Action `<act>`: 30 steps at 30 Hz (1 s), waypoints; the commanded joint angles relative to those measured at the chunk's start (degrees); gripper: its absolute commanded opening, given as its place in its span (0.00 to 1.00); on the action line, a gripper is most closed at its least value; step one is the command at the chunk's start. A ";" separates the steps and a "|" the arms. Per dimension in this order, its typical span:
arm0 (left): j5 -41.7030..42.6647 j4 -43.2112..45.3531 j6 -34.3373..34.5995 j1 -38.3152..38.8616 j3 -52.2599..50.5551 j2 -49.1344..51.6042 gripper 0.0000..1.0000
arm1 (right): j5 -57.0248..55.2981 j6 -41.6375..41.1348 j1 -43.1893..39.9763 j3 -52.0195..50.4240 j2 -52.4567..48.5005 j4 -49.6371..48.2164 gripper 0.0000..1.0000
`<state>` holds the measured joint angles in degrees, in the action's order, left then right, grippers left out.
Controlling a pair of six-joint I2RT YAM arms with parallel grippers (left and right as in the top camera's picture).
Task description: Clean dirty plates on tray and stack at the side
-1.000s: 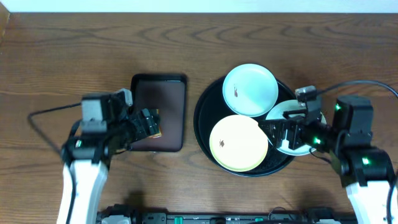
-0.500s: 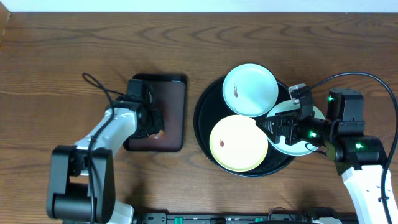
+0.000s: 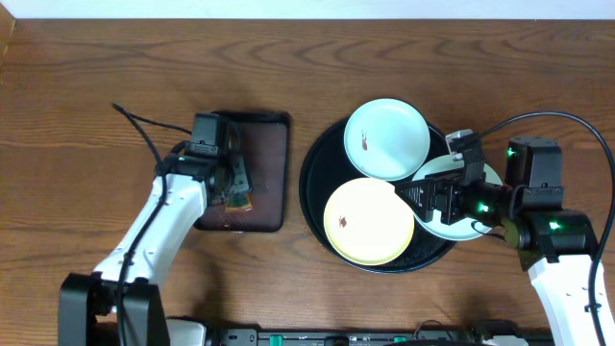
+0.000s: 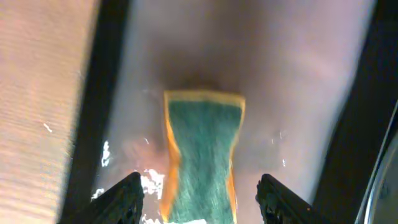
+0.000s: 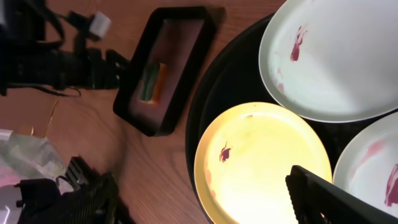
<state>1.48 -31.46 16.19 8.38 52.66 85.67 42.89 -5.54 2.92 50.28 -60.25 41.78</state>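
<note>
The black round tray [image 3: 313,183] holds three smudged plates: a mint plate [image 3: 387,137] at the far side, a yellow plate [image 3: 368,221] in front, and a second mint plate [image 3: 459,229] on the right, partly under my right arm. My right gripper [image 3: 420,197] is open and empty above the yellow plate's [image 5: 261,162] right edge. In the right wrist view a gripper [image 5: 205,205] finger overlaps that plate. My left gripper [image 3: 233,183] is open over a green sponge [image 4: 202,155] with orange edges; its fingers [image 4: 121,199] stand on either side of it.
The sponge lies in a smaller dark brown rectangular tray [image 3: 269,163] left of the black tray; its bottom looks wet. The brown tray also shows in the right wrist view [image 5: 186,43]. Bare wooden table [image 3: 86,96] surrounds both trays.
My left arm has come down over the brown tray and now hangs over the sponge. My right gripper has shifted slightly and stays above the plates.
</note>
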 commanded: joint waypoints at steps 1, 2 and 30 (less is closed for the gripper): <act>-5.40 3.87 -2.69 0.07 -0.44 1.92 0.60 | 1.11 -1.25 0.17 1.03 0.09 0.04 0.86; -5.40 6.38 -2.67 0.07 -1.25 3.52 0.60 | 1.11 -1.27 0.17 1.03 0.09 0.02 0.86; 7.98 1.09 -5.25 1.64 -1.16 0.31 0.50 | 1.09 -1.25 0.17 1.03 0.07 0.87 0.88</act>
<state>9.08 -29.76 11.68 8.67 52.27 83.37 42.89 -6.35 2.92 50.30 -60.25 42.61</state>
